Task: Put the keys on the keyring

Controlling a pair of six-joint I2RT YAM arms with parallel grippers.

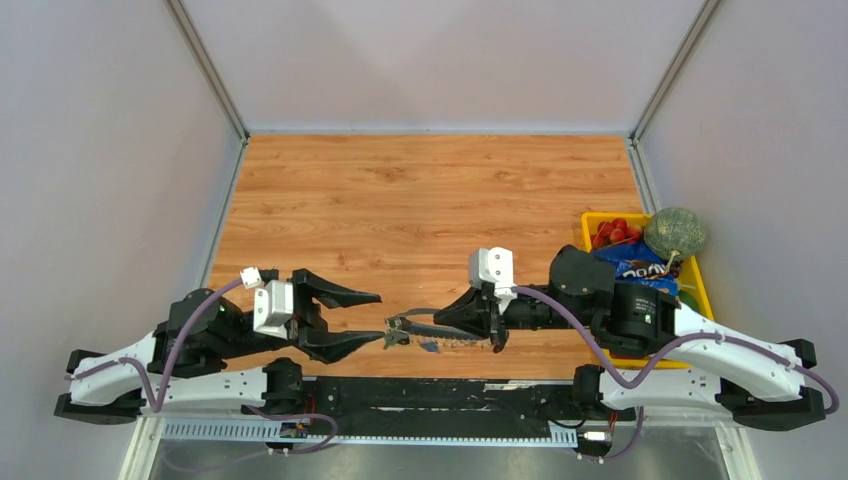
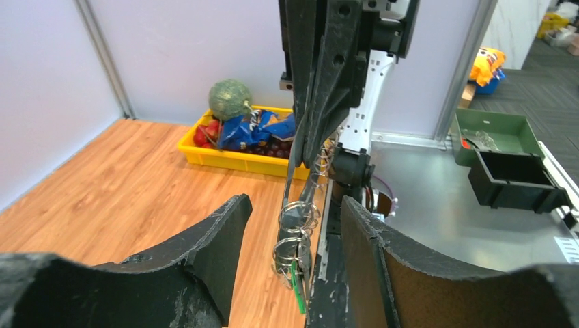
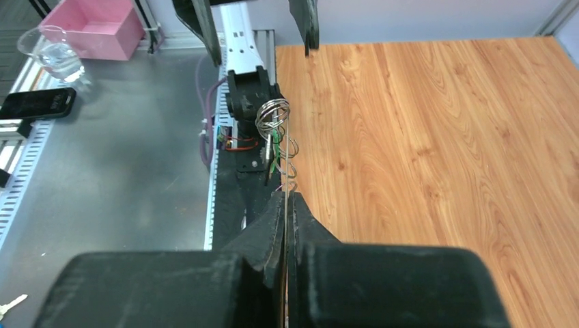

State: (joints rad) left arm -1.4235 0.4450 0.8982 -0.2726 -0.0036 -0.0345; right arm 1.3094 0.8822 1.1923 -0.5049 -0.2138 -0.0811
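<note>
My right gripper (image 1: 443, 316) is shut on the keyring (image 1: 418, 324), a thin silvery hoop seen edge-on, and holds it out to the left above the table's front edge. In the right wrist view the keyring (image 3: 286, 154) runs up from my shut right gripper (image 3: 287, 199). Small rings and keys (image 3: 273, 113) hang at its far end, one with a green tag (image 3: 273, 156). My left gripper (image 1: 380, 318) is open and faces that end. In the left wrist view the rings (image 2: 297, 229) and green tag (image 2: 298, 287) sit between its open fingers (image 2: 225, 229).
A yellow tray (image 1: 701, 288) with a melon, red fruit and a snack bag stands at the right. A green bin (image 2: 491, 130) and a black bin (image 2: 512, 181) stand on the metal bench. A pink box (image 3: 95, 27), a phone (image 3: 34, 102) and a cup (image 3: 54, 51) are there too.
</note>
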